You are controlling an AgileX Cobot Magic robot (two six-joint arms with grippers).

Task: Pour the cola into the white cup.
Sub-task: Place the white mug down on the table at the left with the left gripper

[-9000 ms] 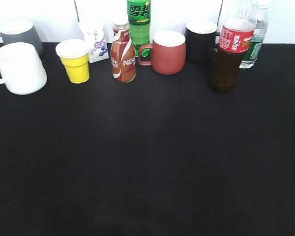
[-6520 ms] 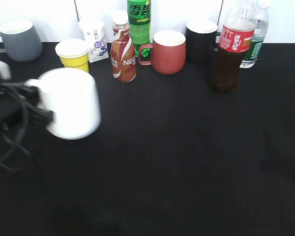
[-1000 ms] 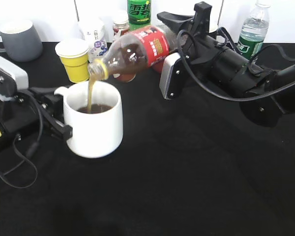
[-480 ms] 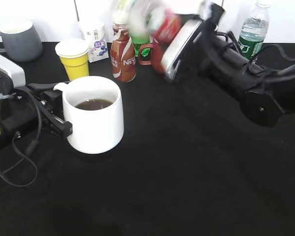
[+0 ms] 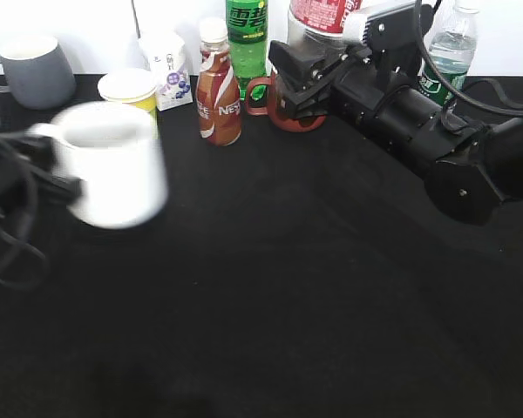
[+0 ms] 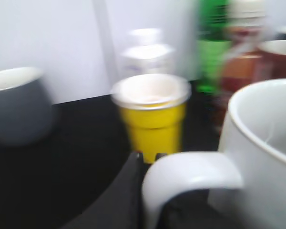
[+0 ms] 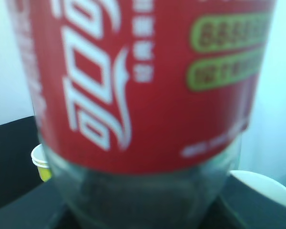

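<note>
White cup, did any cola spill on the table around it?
No spill shows on the black table. The white cup looks smeared only from motion blur, carried by its handle in the left pincer. The cola is upright again.

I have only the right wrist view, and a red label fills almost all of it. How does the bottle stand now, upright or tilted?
Observer: In the exterior view the cola stands about upright in the right gripper, at the back of the table. Its top is out of frame.
Operator: Thank you. Where is the white cup? I do not see it.
Observer: The white cup is far on the left of the exterior view, well apart from the bottle and blurred.
Operator: Is something holding it?
Observer: Yes. In the left wrist view the left gripper grips the cup's handle, with a yellow cup just behind it.
</note>
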